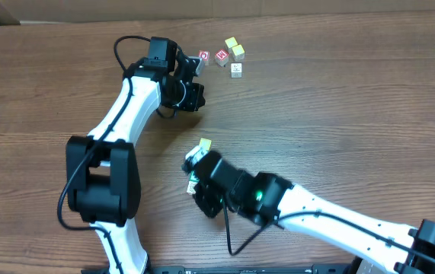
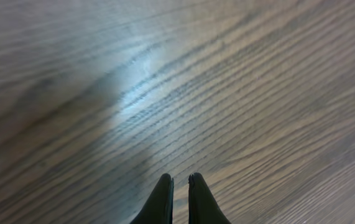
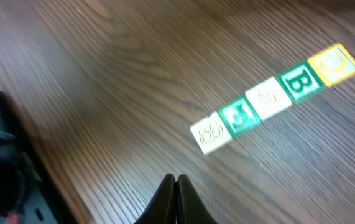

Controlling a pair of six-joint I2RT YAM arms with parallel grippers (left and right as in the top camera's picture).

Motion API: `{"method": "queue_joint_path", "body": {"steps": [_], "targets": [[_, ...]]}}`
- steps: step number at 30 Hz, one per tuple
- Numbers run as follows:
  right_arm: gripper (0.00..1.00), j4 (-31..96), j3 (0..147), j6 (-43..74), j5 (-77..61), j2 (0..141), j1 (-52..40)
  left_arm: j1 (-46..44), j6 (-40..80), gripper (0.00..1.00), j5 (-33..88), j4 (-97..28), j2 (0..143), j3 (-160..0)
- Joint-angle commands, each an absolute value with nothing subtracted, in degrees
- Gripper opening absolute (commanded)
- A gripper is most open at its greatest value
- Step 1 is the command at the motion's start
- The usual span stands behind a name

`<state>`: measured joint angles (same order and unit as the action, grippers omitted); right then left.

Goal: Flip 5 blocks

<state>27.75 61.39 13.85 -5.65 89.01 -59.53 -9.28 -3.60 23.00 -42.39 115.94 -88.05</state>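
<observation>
Brown wood with dark wavy lines covers the whole table (image 1: 339,114). Two white and black robot arms reach over it.

Seen from the right arm's camera, five tiny wooden letter blocks (image 3: 268,98) lie in one slanted row on the right side of the frame. They touch side by side. From the lower end going up, the row has a whitish block with loops (image 3: 211,134), a green block (image 3: 239,117), a plain whitish block (image 3: 267,99), a green block with a B (image 3: 299,81) and a yellow block (image 3: 334,64) at the top right.

The right claw (image 3: 177,191) shows at the bottom middle. Its two black fingers are pressed together with nothing between them. It is near the low end of the row but not touching it. From above, the right arm hides most of the row.

The left claw (image 2: 180,186) sits at the bottom of its own camera's frame, fingers together and holding nothing. Only bare wood lies in front of it. From above it is in the upper middle, well apart from the row.

Just to its right are two red-printed cubes (image 1: 203,57), two yellowish cubes (image 1: 238,52) and a white cube (image 1: 236,68).
</observation>
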Motion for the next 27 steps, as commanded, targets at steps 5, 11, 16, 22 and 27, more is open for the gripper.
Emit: {"method": "queue_joint_path", "body": {"steps": [5,11,16,22,27], "targets": [[0.04,19.7,53.8,13.7,-12.4,90.7,-57.0,-9.1,-12.5,0.04,30.8,-43.3,121.9,-89.7],[0.04,15.1,50.1,13.7,-8.4,91.7,-58.8,-9.6,-16.8,0.04,32.0,-44.6,124.1,-89.7],[0.04,10.6,50.1,13.2,-4.7,97.7,-61.8,-9.8,-19.6,0.04,32.0,-46.0,124.6,-89.6],[0.04,6.9,50.3,13.2,-4.1,101.1,-62.9,-9.8,-21.8,0.04,32.1,-48.2,124.8,-89.6],[0.04,6.2,50.3,13.3,-4.1,101.6,-63.0,-9.8,-22.0,0.04,32.1,-48.4,124.9,-88.7]]}}
